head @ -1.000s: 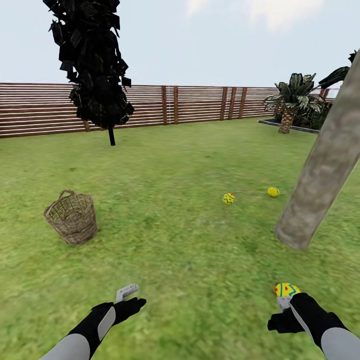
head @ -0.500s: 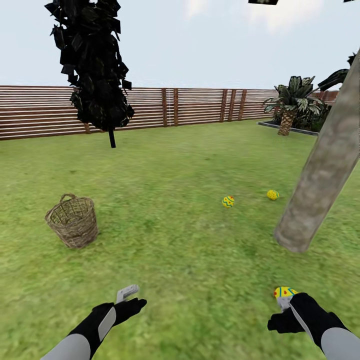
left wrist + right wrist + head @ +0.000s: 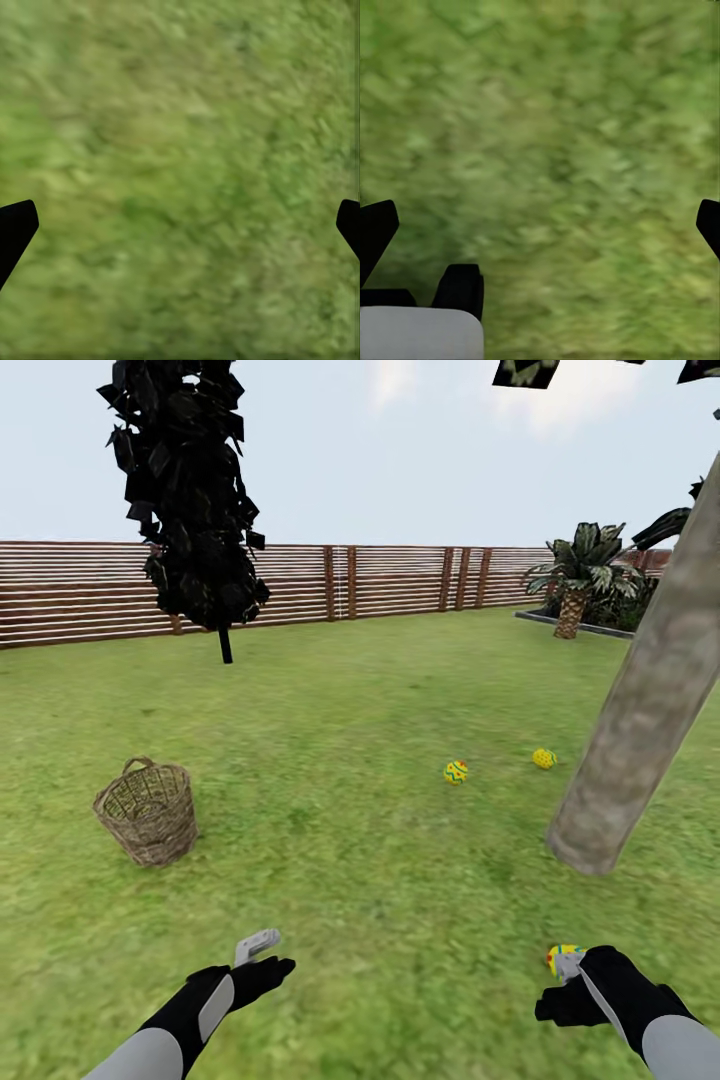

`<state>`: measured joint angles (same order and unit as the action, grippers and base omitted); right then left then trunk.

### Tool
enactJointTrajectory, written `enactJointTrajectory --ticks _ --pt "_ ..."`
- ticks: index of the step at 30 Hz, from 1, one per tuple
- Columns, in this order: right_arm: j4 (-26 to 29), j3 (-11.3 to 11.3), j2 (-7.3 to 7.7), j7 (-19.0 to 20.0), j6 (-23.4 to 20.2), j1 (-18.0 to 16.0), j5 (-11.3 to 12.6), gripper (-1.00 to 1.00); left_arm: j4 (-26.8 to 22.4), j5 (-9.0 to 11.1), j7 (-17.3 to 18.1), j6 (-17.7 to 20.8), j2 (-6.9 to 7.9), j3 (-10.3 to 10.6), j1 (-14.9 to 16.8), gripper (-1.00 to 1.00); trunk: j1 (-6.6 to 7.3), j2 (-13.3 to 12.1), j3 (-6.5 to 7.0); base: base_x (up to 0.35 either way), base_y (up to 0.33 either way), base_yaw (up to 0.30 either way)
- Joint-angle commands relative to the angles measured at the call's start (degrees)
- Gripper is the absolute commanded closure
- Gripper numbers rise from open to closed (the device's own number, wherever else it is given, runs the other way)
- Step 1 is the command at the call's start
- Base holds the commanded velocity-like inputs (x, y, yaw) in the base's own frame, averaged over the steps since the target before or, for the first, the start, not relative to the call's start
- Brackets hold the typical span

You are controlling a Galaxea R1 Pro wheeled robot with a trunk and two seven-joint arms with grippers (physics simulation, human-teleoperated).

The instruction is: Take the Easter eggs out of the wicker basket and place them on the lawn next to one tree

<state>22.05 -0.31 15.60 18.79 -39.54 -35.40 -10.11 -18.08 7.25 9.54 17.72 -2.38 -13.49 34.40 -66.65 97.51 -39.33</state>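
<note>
A: On the lawn (image 3: 360,840), where do the Easter eggs lie?

B: Two lie apart on the grass near the foot of the leaning tree (image 3: 640,710): one egg (image 3: 456,772) to its left, another egg (image 3: 544,758) just beside the trunk. A third egg (image 3: 560,956) peeks out right by the right gripper (image 3: 568,967).

A: And the wicker basket (image 3: 148,812)?

B: Upright, well apart to the left.

A: The hands?

B: The left gripper (image 3: 256,946) has its fingers spread over bare grass. The right gripper's fingers are spread wide too, with grass between them.
</note>
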Motion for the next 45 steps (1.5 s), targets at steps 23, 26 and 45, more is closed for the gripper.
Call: enactJointTrajectory --ticks 23,26,45 --pt "0.11 -0.04 0.05 0.46 -0.28 0.00 -0.61 -1.00 -0.11 0.57 0.12 0.73 -0.25 -0.19 0.02 -1.00 5.06 -9.21 4.08 0.000 0.000 0.000" --pt "0.10 -0.04 0.05 0.46 -0.28 -0.01 -0.61 -1.00 -0.11 0.57 0.13 0.73 -0.25 -0.21 0.01 -1.00 5.72 -10.42 4.62 0.000 0.000 0.000" --pt "0.10 -0.04 0.13 0.46 -0.28 -0.01 -0.61 -1.00 -0.03 0.57 -0.13 0.91 -0.29 -0.13 0.00 -1.00 9.89 -18.04 8.03 0.000 0.000 0.000"
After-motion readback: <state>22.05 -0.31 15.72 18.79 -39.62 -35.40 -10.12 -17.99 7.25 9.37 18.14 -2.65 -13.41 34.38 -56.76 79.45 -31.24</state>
